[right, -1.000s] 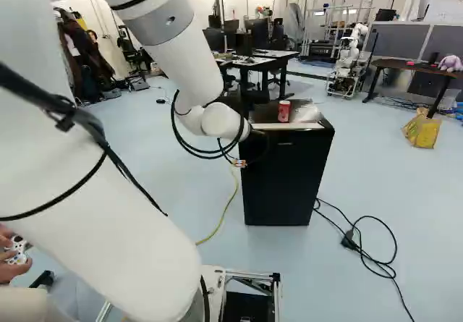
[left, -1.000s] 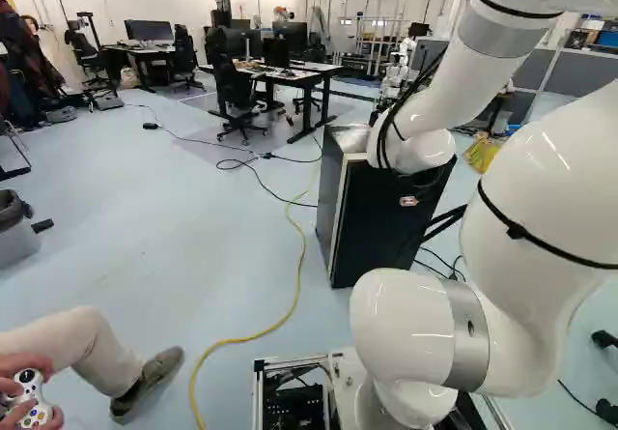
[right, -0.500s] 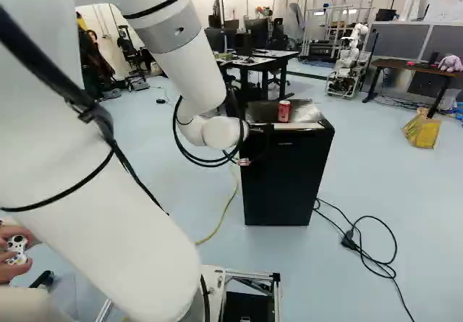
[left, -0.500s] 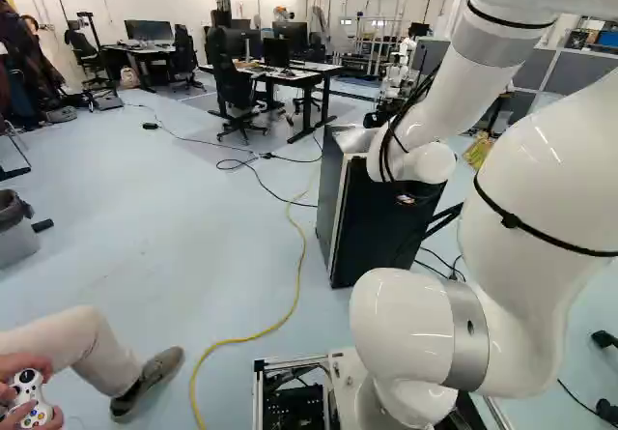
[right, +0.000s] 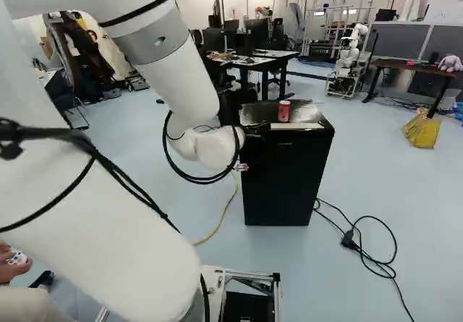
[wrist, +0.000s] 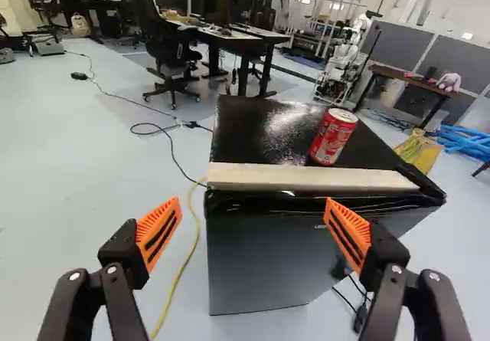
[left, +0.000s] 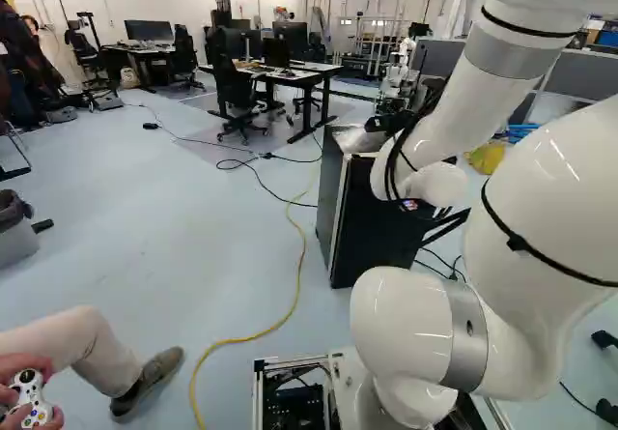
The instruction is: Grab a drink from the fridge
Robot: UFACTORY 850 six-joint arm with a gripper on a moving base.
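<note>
The black fridge [right: 286,181] stands upright ahead of the arm, its door closed. Black parts of my gripper [right: 231,106] show behind the white wrist, at the fridge's left in the right base view. The wrist view has the gripper [wrist: 253,232] open, with nothing held and both orange pads apart, short of the fridge front [wrist: 256,260]. A pale strip [wrist: 306,177] runs along the fridge's top front edge. On the glossy top, beyond that strip, a red drink can [wrist: 333,136] stands upright. The fridge's inside is hidden.
A yellow cable [left: 296,256] crosses the floor left of the fridge; black cables [right: 369,253] lie to its right. Desks [left: 290,72] and chairs stand behind, with another robot [right: 347,61] farther back. A person's leg [left: 87,348] is at the near left.
The arm's wrist has drawn back toward the base, moving right in the left base view and left in the right base view. Base, fridge and can have stayed put.
</note>
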